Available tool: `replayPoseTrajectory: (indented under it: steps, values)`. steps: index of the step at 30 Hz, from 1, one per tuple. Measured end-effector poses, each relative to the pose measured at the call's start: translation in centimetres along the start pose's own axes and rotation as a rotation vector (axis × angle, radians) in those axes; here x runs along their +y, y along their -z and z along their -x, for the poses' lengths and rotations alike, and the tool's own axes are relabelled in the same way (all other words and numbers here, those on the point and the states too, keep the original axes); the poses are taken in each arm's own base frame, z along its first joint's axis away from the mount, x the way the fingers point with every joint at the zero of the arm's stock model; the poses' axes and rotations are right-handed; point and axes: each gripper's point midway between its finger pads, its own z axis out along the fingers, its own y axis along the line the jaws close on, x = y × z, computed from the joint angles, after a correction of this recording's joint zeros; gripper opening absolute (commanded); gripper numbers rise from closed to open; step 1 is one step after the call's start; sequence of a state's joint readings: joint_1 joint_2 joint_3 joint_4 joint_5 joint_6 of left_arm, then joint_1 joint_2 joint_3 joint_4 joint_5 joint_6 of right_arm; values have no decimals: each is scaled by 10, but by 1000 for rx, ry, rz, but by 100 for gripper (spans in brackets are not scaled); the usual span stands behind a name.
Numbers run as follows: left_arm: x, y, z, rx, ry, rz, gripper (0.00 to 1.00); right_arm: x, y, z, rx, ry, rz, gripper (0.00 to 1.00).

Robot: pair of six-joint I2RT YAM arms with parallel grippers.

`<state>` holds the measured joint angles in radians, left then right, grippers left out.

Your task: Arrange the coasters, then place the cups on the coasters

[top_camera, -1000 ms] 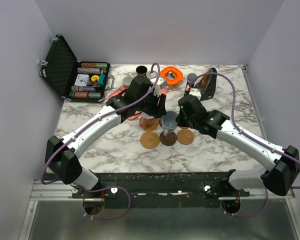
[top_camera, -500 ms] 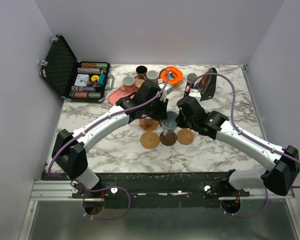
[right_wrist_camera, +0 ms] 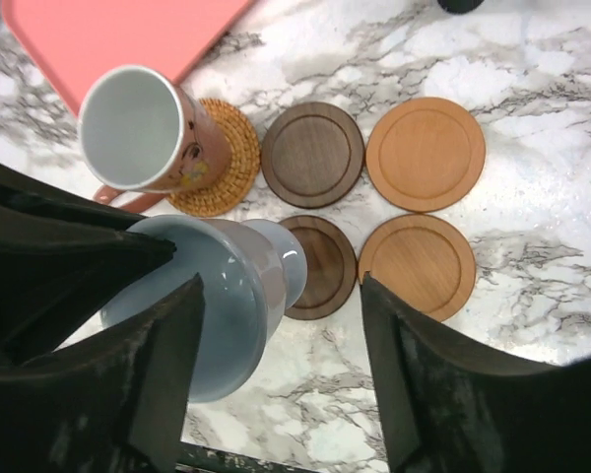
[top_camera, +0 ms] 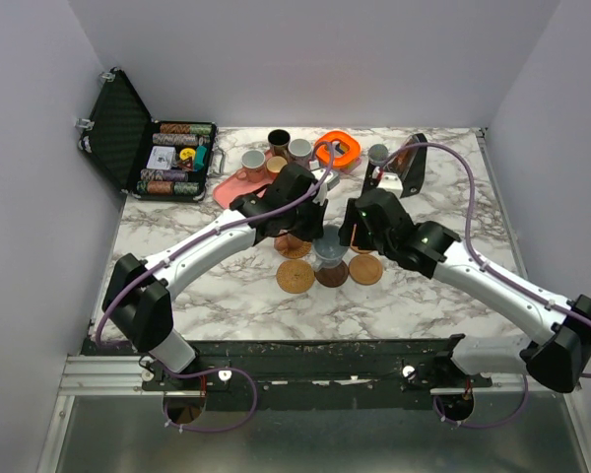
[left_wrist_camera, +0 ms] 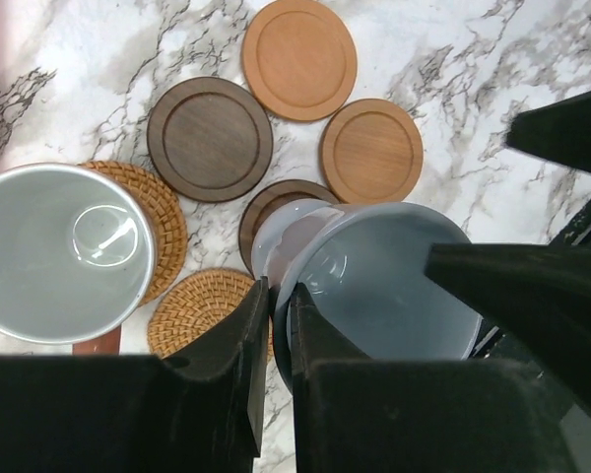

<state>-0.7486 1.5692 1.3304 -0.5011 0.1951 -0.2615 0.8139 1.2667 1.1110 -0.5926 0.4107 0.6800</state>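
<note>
The pale blue cup [left_wrist_camera: 374, 286] is over a dark brown coaster [left_wrist_camera: 266, 202] in the middle of the group. My left gripper [left_wrist_camera: 276, 296] is shut on its rim, one finger inside and one outside. My right gripper [right_wrist_camera: 281, 286] is open around the same cup [right_wrist_camera: 212, 296], its fingers [right_wrist_camera: 167, 335] clear of the wall. Two light tan coasters [right_wrist_camera: 425, 153] [right_wrist_camera: 417, 266] and two dark brown ones [right_wrist_camera: 312, 153] [right_wrist_camera: 325, 266] lie in a square. A pinkish cup [right_wrist_camera: 138, 128] stands on a woven coaster [right_wrist_camera: 227, 163]. In the top view more cups [top_camera: 253, 161] [top_camera: 299, 149] stand at the back.
A pink tray [top_camera: 234, 185] lies behind the coasters. An open black case of poker chips [top_camera: 163, 158] is at the back left. An orange ring [top_camera: 337, 148], a dark cup [top_camera: 279, 139] and a black stand [top_camera: 409, 169] line the back. A second woven coaster [left_wrist_camera: 202, 310] lies bare.
My left arm came down to the blue cup and closed on its rim. My right gripper, which held that cup, has opened.
</note>
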Motion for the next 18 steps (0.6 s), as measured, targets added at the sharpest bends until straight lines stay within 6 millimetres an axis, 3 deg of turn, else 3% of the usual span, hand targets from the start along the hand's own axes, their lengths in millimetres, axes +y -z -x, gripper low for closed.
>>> replayPoseTrajectory:
  steps: [6,11,15,18]
  values:
    - [6,1,-5,8,-14,27,0,-12,33,27,-102,-39,45,84]
    - [11,8,-25,31,-47,33,0,-41,50,53,-193,-95,32,86]
    - [16,12,-42,67,-73,39,0,-57,45,49,-190,-110,15,86]
    - [19,11,-50,89,-83,45,0,-55,40,42,-163,-101,30,87]
